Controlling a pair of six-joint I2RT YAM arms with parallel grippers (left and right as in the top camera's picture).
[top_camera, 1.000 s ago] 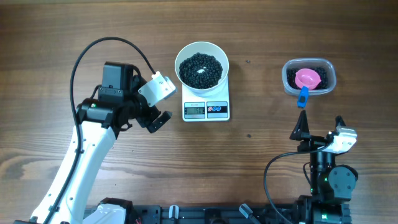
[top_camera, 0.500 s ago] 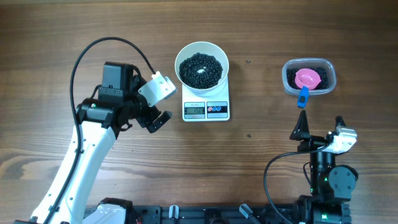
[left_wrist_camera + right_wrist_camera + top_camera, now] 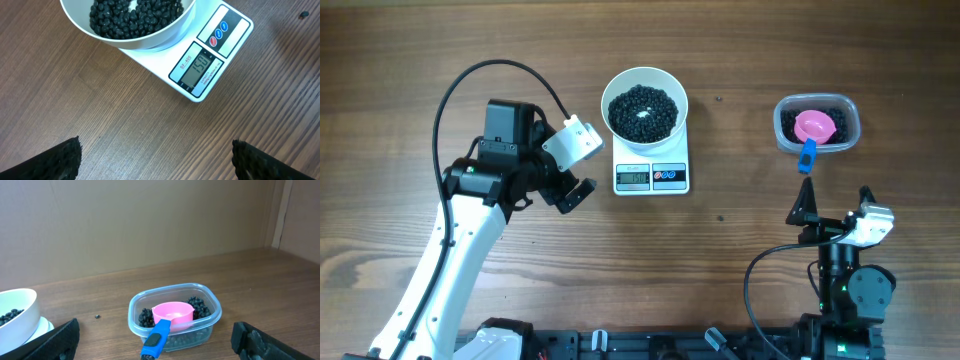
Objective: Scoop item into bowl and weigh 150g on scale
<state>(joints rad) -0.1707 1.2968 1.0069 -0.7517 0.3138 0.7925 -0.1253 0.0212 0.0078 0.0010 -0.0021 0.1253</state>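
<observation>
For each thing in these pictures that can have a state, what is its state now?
bowl: on the scale, holding black beans
scale: switched on, display reads 150
tub: no lid, holds beans and the scoop
scoop: resting in the tub, blue handle over the rim
left gripper: open, empty
right gripper: open, empty

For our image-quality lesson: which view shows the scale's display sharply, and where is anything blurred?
Left wrist: the scale display is sharp and readable, the fingertips at the bottom corners blurred; overhead: display too small to read.
</observation>
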